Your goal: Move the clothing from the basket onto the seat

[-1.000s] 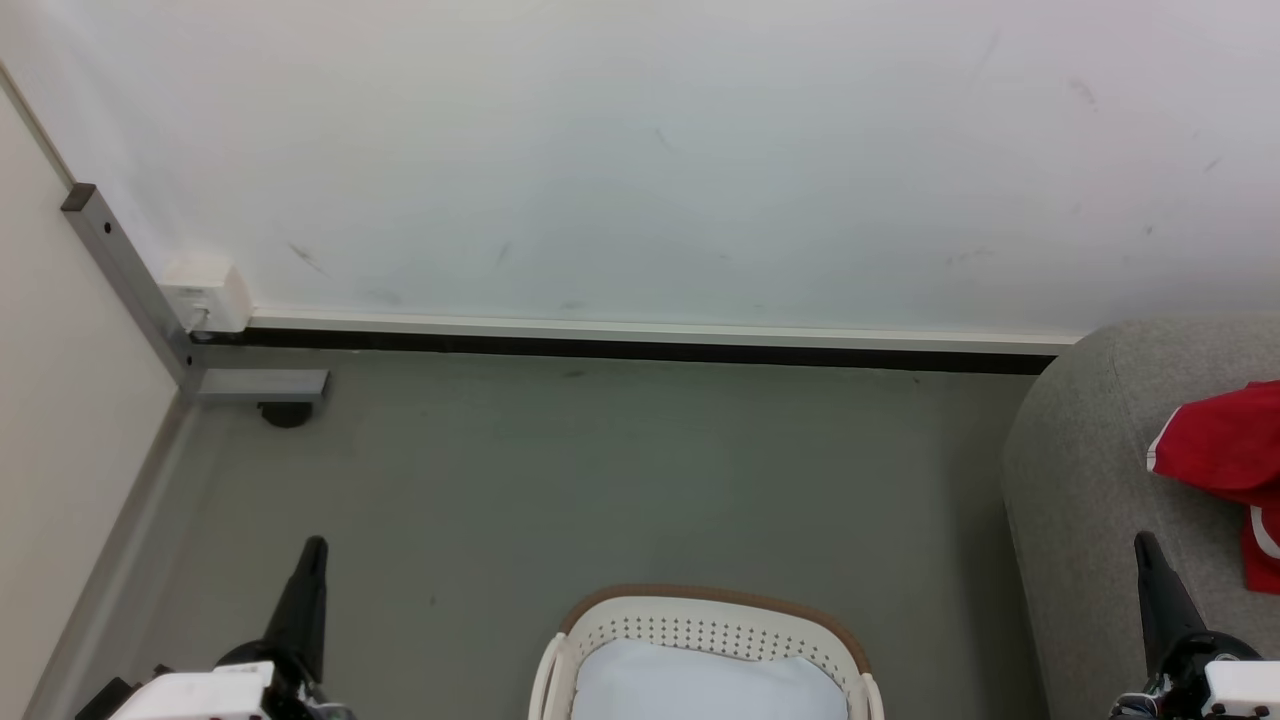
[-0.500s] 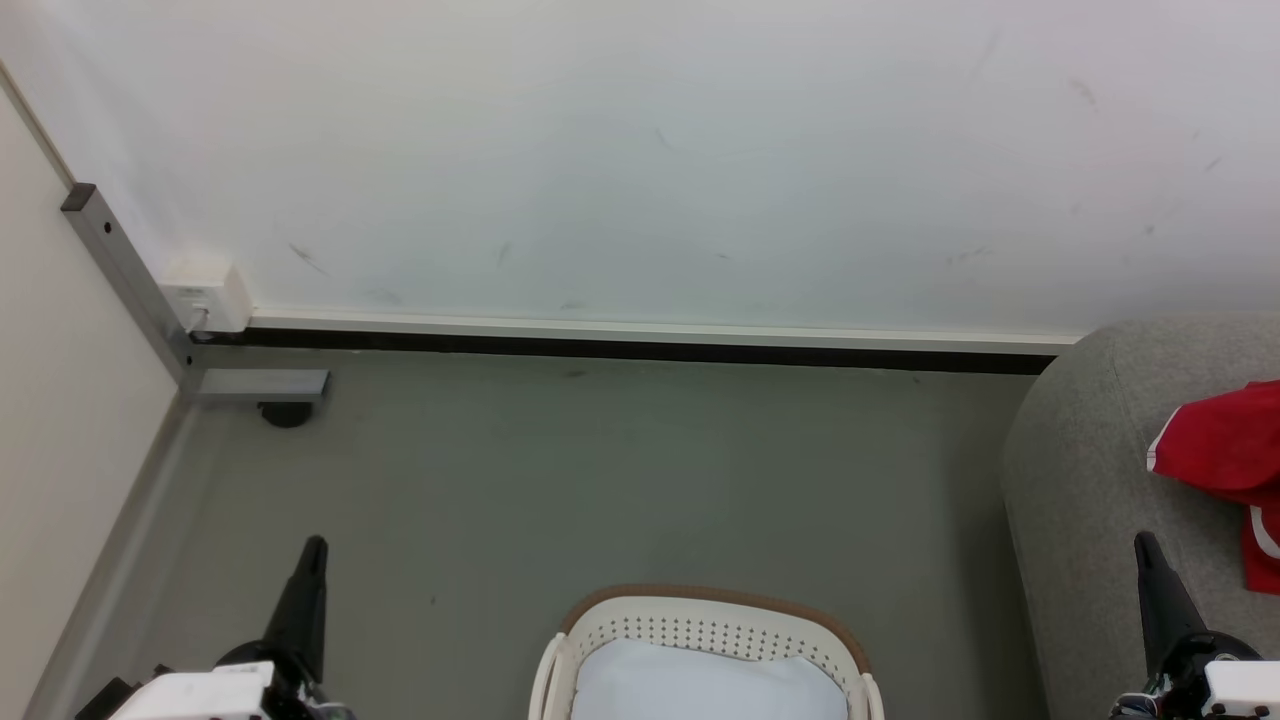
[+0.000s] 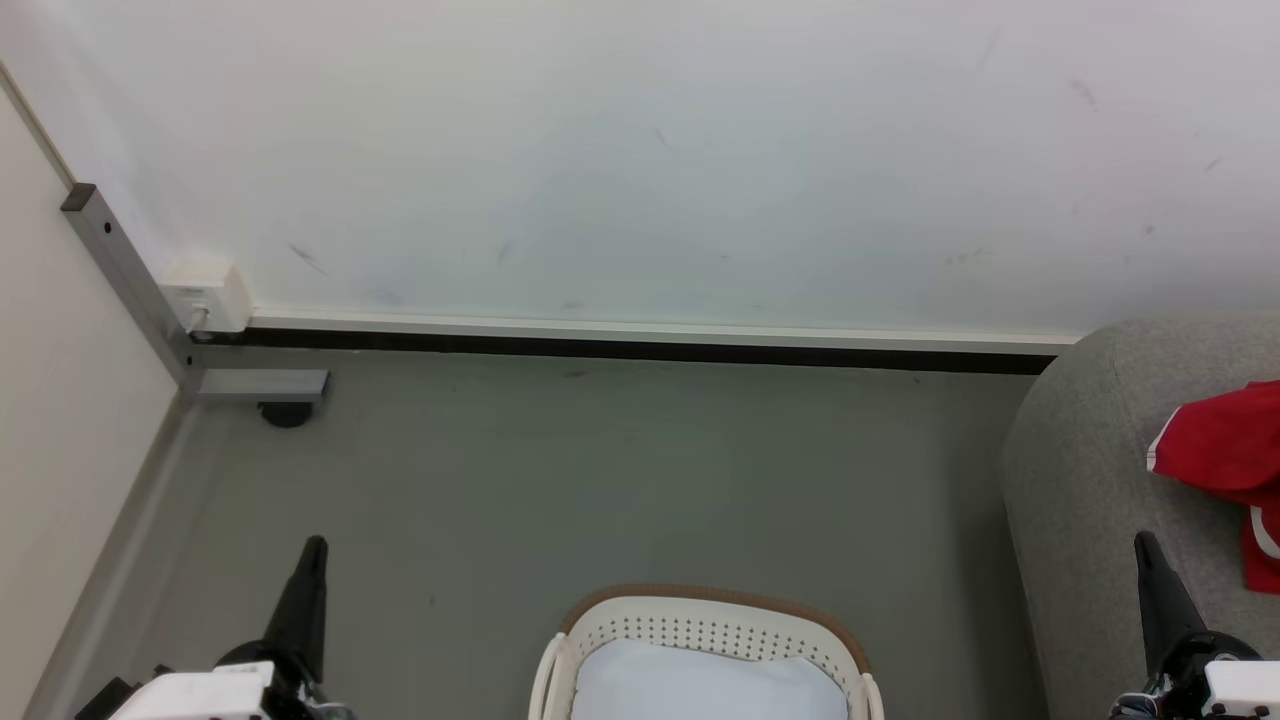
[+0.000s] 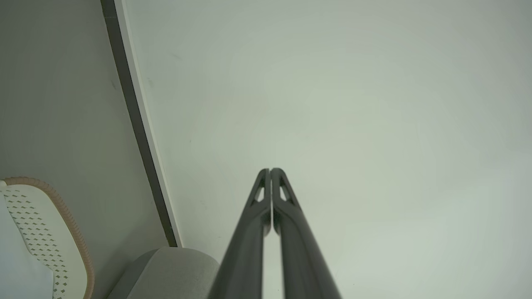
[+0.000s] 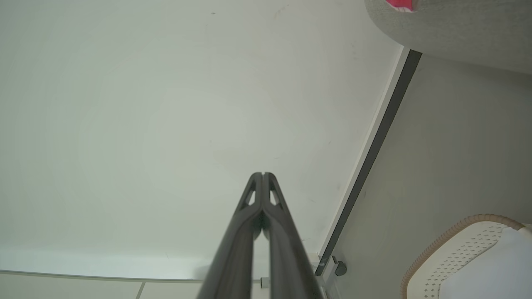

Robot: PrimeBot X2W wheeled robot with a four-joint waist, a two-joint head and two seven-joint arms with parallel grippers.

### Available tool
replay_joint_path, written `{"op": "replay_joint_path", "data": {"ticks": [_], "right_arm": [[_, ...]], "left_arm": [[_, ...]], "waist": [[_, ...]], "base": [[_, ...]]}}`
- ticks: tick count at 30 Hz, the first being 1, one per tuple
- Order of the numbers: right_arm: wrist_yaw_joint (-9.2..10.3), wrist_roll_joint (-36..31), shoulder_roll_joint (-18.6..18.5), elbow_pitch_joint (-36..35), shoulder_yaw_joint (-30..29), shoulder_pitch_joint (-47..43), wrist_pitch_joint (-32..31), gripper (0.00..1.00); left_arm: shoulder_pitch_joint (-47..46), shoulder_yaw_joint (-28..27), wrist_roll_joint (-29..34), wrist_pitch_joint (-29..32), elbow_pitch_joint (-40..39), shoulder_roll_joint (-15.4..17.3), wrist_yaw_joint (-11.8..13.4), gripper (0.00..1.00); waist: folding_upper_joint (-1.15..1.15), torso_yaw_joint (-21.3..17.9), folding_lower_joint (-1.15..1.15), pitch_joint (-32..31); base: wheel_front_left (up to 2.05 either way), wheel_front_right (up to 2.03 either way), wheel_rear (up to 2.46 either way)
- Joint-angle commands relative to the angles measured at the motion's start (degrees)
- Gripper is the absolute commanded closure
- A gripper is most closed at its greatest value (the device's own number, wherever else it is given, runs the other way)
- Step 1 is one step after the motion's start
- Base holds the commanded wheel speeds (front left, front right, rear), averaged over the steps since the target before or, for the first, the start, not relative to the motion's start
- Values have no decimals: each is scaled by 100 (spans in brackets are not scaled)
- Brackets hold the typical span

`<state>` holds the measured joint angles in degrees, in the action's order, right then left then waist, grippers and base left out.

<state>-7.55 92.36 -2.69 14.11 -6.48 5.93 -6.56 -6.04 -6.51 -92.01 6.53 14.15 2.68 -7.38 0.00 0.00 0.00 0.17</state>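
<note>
No chg vs 1 s ago. L end effector (image 3: 314, 548) & R end effector (image 3: 1144, 542) fully closed, empty, idle. The clothing (image 3: 1215, 445) lies on seat (image 3: 1080, 480); visible part of basket (image 3: 700, 628) shows no red. Task prob. done.

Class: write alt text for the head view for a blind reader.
Red clothing lies on the grey seat at right; the cream basket stands on the floor, bottom centre. The left gripper and right gripper are shut, holding nothing.
</note>
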Motion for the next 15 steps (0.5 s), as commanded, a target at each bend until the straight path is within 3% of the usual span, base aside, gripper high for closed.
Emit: {"op": "replay_joint_path", "data": {"ticks": [1,15], "right_arm": [[12,12,-37,-22,-18,65,-15,100],[12,12,-37,-22,-18,65,-15,100]], "left_arm": [[-56,-6,-74,22,-12,38,-23,100],[-56,-7,-74,22,-12,38,-23,100]], "waist": [[0,0,0,0],[0,0,0,0]], "base": [[0,0,0],[0,0,0]]}}
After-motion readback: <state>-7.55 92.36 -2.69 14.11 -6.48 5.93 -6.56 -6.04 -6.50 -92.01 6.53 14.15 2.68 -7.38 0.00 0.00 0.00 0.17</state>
